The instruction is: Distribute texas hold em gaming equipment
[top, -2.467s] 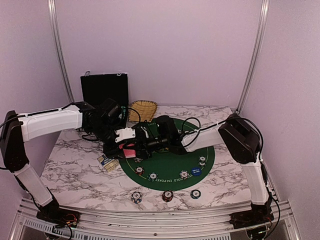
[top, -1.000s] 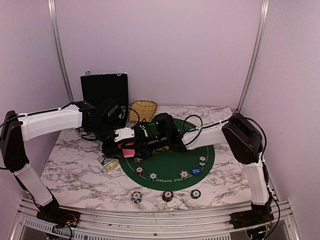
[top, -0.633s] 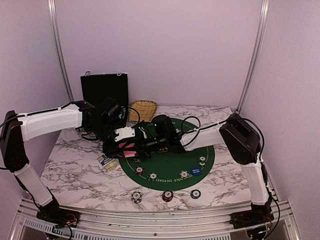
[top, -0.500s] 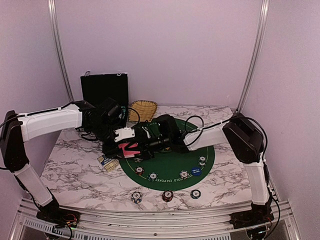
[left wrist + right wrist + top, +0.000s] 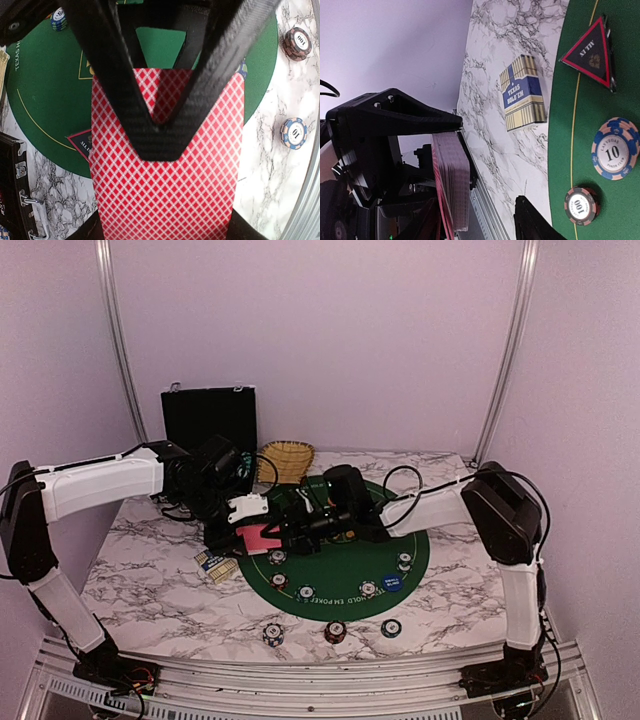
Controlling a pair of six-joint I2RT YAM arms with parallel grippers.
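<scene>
Jaws of the left gripper (image 5: 159,142) are clamped on the deck (image 5: 165,200), held red backs showing above the left part of the green mat (image 5: 350,562). The right gripper (image 5: 477,210) has its jaws about half open and grips nothing, facing the deck's edge.

Nearest, three chips (image 5: 335,631) sit in a row on the marble table (image 5: 150,590). On the mat's near arc lie more chips and the blue disc (image 5: 393,582). The triangle (image 5: 590,52) lies at the mat's left edge. Left of it a card box (image 5: 522,97) lies flat, contents hidden. Farther back are the basket (image 5: 285,458), its inside unclear, and an open case, its lid upright.
</scene>
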